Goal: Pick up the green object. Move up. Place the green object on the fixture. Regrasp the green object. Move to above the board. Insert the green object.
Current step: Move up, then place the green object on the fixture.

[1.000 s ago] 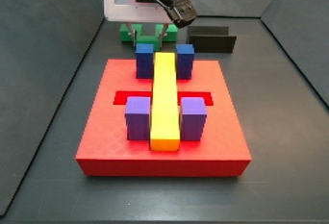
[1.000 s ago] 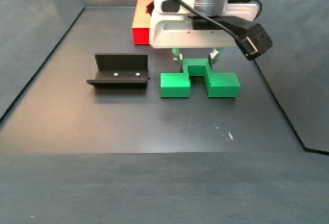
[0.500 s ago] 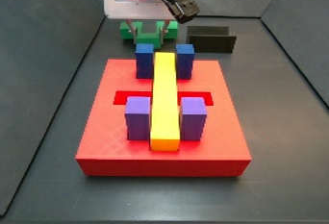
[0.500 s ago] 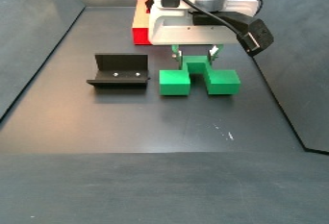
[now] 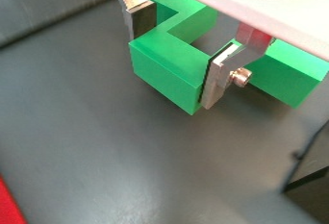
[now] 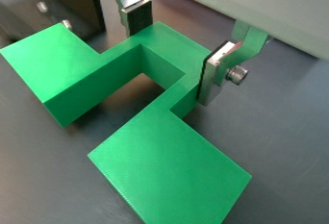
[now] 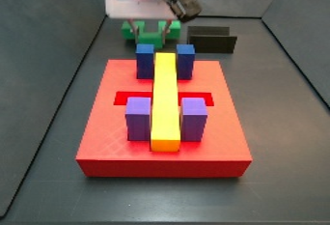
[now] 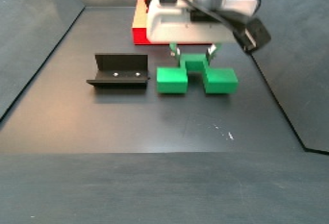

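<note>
The green object [image 8: 171,78] lies low over the dark floor beside the fixture [image 8: 118,72], with its two blocks joined by a bar. My gripper [image 8: 193,59] holds that bar from above. In both wrist views the silver fingers [image 5: 220,74] [image 6: 214,70] press on opposite faces of the bar, so the gripper [image 5: 179,45] [image 6: 175,45] is shut on the green object [image 5: 167,66] [image 6: 161,161]. From the board side, the gripper [image 7: 152,26] hangs over the green object [image 7: 130,33] behind the board.
The red board carries a long yellow bar [image 7: 165,101], with blue blocks [image 7: 146,59] and purple blocks [image 7: 138,119] beside it. The black fixture [image 7: 214,42] stands beside the green object. Dark walls enclose the floor on all sides.
The gripper and the green object between its fingers have risen slightly. Board and fixture have not moved.
</note>
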